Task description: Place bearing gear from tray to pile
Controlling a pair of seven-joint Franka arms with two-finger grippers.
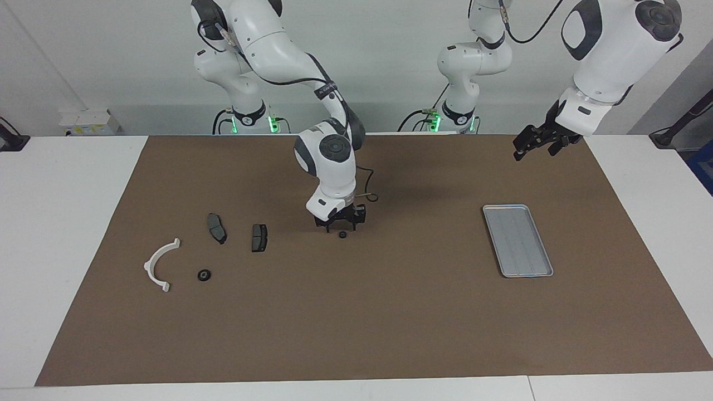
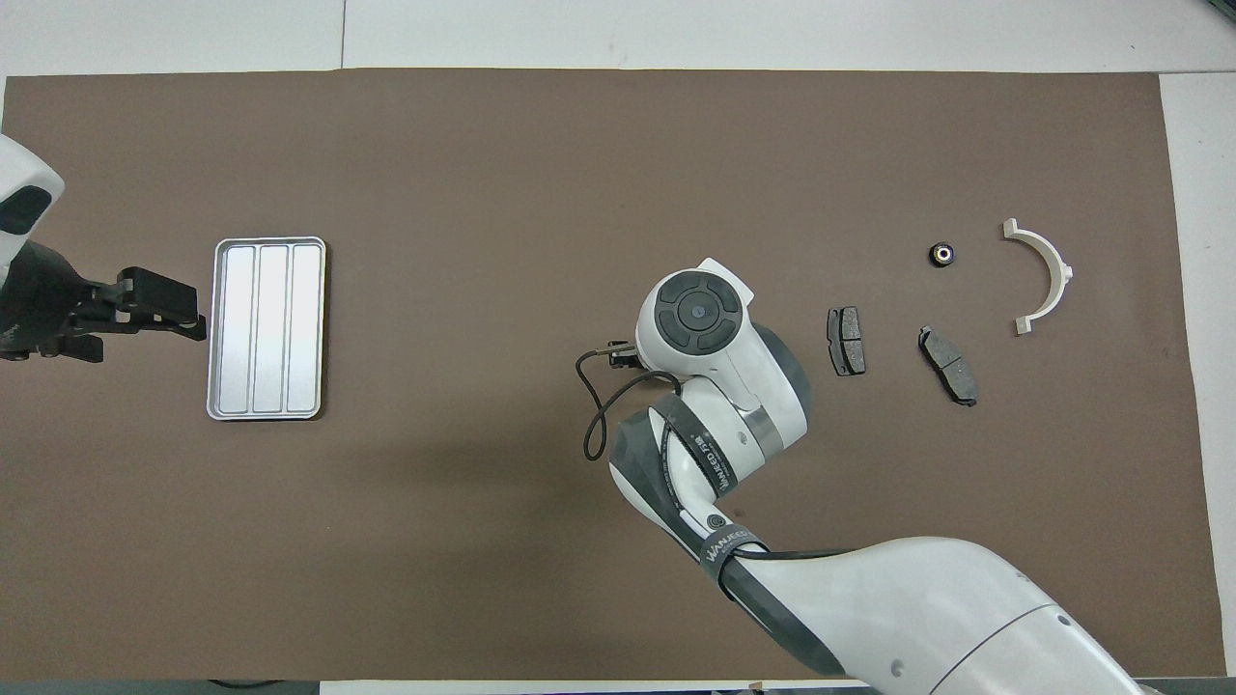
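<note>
The silver tray (image 1: 518, 240) (image 2: 267, 328) lies bare at the left arm's end of the mat. A small dark bearing gear (image 1: 342, 234) rests on the mat about midway between tray and pile. My right gripper (image 1: 340, 225) hangs open just above it, with nothing between the fingers. In the overhead view the right wrist hides both. The pile holds a white bracket (image 1: 160, 264) (image 2: 1043, 275) and two brake pads (image 1: 216, 228) (image 1: 259, 237). My left gripper (image 1: 533, 150) (image 2: 191, 314) waits open in the air beside the tray.
A second small black ring-shaped part (image 1: 204, 274) (image 2: 942, 254) lies on the mat beside the bracket. The brown mat (image 1: 390, 323) covers most of the white table. A black cable loops off the right wrist (image 2: 603, 405).
</note>
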